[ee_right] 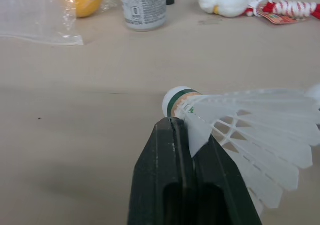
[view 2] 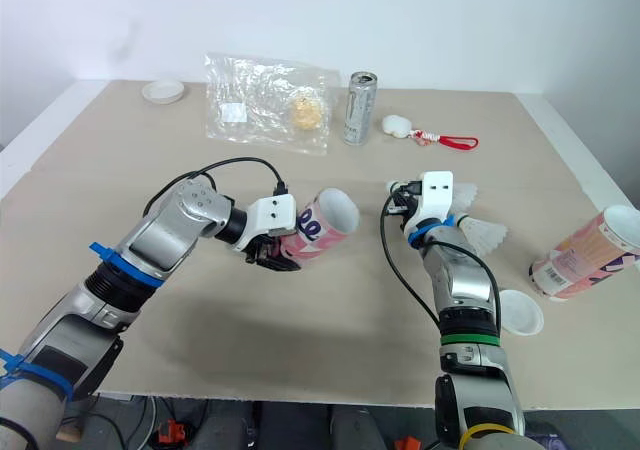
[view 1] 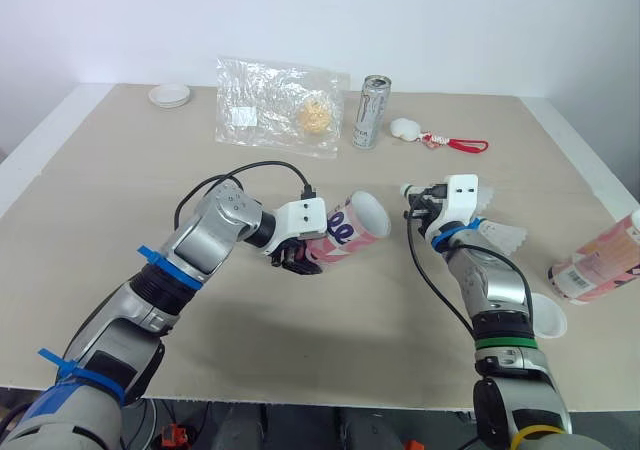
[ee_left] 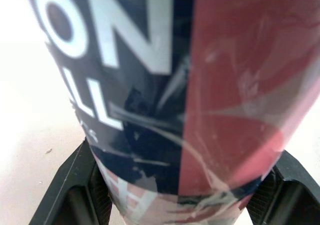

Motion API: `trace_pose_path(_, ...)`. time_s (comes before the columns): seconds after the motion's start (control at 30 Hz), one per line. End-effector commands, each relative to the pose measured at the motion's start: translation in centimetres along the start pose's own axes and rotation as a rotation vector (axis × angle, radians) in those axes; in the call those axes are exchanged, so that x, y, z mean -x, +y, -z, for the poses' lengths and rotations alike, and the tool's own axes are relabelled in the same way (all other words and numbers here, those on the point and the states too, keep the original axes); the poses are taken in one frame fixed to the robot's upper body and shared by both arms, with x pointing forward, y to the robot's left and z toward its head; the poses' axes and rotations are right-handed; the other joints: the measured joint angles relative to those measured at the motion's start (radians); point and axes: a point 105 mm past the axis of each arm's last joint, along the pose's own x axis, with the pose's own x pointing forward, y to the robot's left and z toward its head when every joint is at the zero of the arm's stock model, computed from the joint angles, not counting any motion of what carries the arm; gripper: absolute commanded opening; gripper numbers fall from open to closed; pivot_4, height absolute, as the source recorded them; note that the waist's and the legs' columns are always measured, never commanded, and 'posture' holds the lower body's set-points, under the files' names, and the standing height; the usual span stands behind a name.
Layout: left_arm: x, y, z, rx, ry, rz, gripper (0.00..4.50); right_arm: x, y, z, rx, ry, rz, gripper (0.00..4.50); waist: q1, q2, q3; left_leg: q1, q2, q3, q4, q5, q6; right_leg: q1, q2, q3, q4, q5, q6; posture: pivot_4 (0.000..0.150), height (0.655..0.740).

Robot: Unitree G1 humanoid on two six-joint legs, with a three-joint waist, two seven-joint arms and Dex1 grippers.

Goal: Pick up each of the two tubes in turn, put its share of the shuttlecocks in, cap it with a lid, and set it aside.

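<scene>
My left gripper (view 1: 298, 257) is shut on a pink and navy tube (view 1: 345, 232), held off the table and tilted, its open mouth (view 1: 367, 213) facing right. The tube's printed wall (ee_left: 165, 100) sits between the two black fingers (ee_left: 75, 185). My right gripper (ee_right: 182, 130) is shut on a white shuttlecock (ee_right: 235, 120), pinching the skirt just behind the cork, which points left toward the tube. Its feathers (view 1: 500, 235) stick out to the right of the wrist, a short gap from the tube mouth. A second pink tube (view 1: 600, 260) stands upright at the table's right edge.
A white lid (view 1: 548, 317) lies near the front right, beside my right forearm, and another white lid (view 1: 169, 95) sits at the back left. Along the back are a plastic bag holding a yellow ball (view 1: 275, 105), a silver can (view 1: 372, 112) and a white plush toy on a red cord (view 1: 405, 127).
</scene>
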Motion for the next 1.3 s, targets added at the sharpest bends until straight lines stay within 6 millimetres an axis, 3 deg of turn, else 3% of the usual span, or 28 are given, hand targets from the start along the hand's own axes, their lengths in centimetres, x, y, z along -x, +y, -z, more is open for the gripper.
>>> trace_pose_path(0.03, -0.5, 0.0, 0.7, 0.018, 0.019, -0.015, 2.88, 1.5, 0.7, -3.8, 0.144, -0.118, -0.103, 0.04, 0.002, 0.000, 0.000, 0.000, 0.000, 0.000, 0.000, 0.000, 0.000, 0.000, 0.000, 0.000, 0.000, 0.000, 0.000, 0.150, 0.7400)
trace_pose_path(0.2, -0.5, 0.1, 0.9, 0.028, 0.021, -0.005, 2.88, 6.3, 4.0, -9.1, 0.512, -0.259, -0.387, 0.04, 0.002, 0.003, 0.001, -0.002, -0.002, 0.001, 0.000, 0.000, 0.000, 0.000, -0.002, 0.000, 0.000, -0.001, 0.002, 0.150, 0.7400)
trace_pose_path(0.27, -0.5, 0.2, 0.8, 0.043, 0.012, 0.002, 2.88, 9.5, 6.0, -11.3, 0.702, -0.326, -0.568, 0.04, 0.000, 0.001, 0.000, 0.002, 0.000, 0.000, 0.000, 0.000, 0.000, 0.002, -0.001, 0.000, 0.000, -0.002, 0.001, 0.150, 0.7400)
trace_pose_path(0.37, -0.5, 0.5, 0.6, 0.045, 0.005, 0.007, 2.88, 12.8, 8.7, -12.2, 0.928, -0.354, -0.774, 0.04, 0.002, 0.004, 0.001, 0.000, -0.001, 0.001, 0.000, 0.001, 0.002, 0.002, -0.002, -0.001, 0.000, -0.004, -0.003, 0.150, 0.7400)
trace_pose_path(0.53, -0.8, 0.6, 0.2, 0.042, -0.005, 0.012, 2.88, 13.6, 9.6, -10.8, 1.022, -0.308, -0.872, 0.04, 0.002, 0.000, 0.000, 0.000, 0.000, 0.003, 0.002, 0.001, 0.002, 0.003, -0.003, -0.001, -0.001, -0.004, -0.003, 0.150, 0.7400)
trace_pose_path(0.8, -0.8, 0.4, -0.1, 0.042, -0.014, 0.013, 2.88, 12.7, 9.4, -9.1, 1.070, -0.265, -0.900, 0.04, 0.002, 0.000, 0.000, -0.001, -0.001, 0.004, 0.005, 0.001, 0.002, 0.003, -0.004, -0.001, -0.001, -0.004, -0.003, 0.150, 0.7400)
trace_pose_path(0.93, -0.8, 0.1, -0.2, 0.048, -0.018, 0.015, 2.88, 12.2, 9.5, -9.5, 1.054, -0.281, -0.900, 0.04, 0.002, -0.001, 0.000, -0.001, -0.001, 0.004, 0.005, 0.001, 0.002, 0.003, -0.004, -0.001, -0.001, -0.004, -0.003, 0.150, 0.7400)
trace_pose_path(0.97, -0.8, 0.1, -0.1, 0.049, -0.018, 0.016, 2.88, 12.2, 9.4, -9.5, 1.052, -0.281, -0.900, 0.72, 0.002, -0.001, 0.000, -0.001, -0.001, 0.004, 0.005, 0.001, 0.002, 0.003, -0.004, -0.001, -0.001, -0.004, -0.003, 0.150, 0.7400)
trace_pose_path(1.0, -0.8, 0.0, -0.1, 0.051, -0.017, 0.015, 2.88, 12.1, 9.3, -9.6, 1.053, -0.281, -0.900, 0.91, 0.002, -0.001, 0.000, -0.002, -0.001, 0.003, 0.005, 0.001, 0.002, 0.003, -0.004, -0.001, -0.001, -0.004, -0.003, 0.150, 0.7400)
trace_pose_path(1.13, -0.8, -0.1, 0.1, 0.055, -0.013, 0.014, 2.88, 12.4, 9.1, -10.5, 1.025, -0.302, -0.894, 2.71, 0.002, -0.001, 0.000, -0.001, -0.001, 0.003, 0.004, 0.001, 0.002, 0.003, -0.004, -0.001, -0.001, -0.004, -0.003, 0.150, 0.7400)
trace_pose_path(1.17, -0.8, -0.1, 0.2, 0.056, -0.012, 0.014, 2.88, 12.6, 9.0, -11.0, 0.987, -0.309, -0.886, 3.39, 0.002, -0.001, 0.000, -0.002, -0.001, 0.003, 0.004, 0.001, 0.002, 0.003, -0.004, -0.001, -0.001, -0.004, -0.003, 0.150, 0.7400)
trace_pose_path(1.2, -0.9, 0.0, 0.2, 0.055, -0.012, 0.014, 2.88, 12.9, 8.7, -11.4, 0.961, -0.317, -0.875, 3.61, 0.003, -0.001, 0.000, -0.002, -0.001, 0.003, 0.004, 0.001, 0.002, 0.003, -0.004, -0.001, -0.001, -0.004, -0.003, 0.150, 0.7400)
trace_pose_path(1.27, -0.9, 0.0, 0.2, 0.057, -0.012, 0.015, 2.88, 13.3, 8.1, -12.2, 0.898, -0.330, -0.840, 4.47, 0.003, -0.001, 0.000, -0.002, -0.001, 0.003, 0.004, 0.001, 0.002, 0.003, -0.004, -0.001, -0.001, -0.004, -0.003, 0.150, 0.7400)
trace_pose_path(1.3, -0.9, 0.0, 0.2, 0.056, -0.012, 0.015, 2.88, 13.5, 7.6, -12.6, 0.838, -0.332, -0.806, 4.47, 0.004, -0.001, 0.000, -0.002, -0.001, 0.003, 0.004, 0.001, 0.002, 0.003, -0.004, -0.001, -0.001, -0.004, -0.003, 0.150, 0.7400)
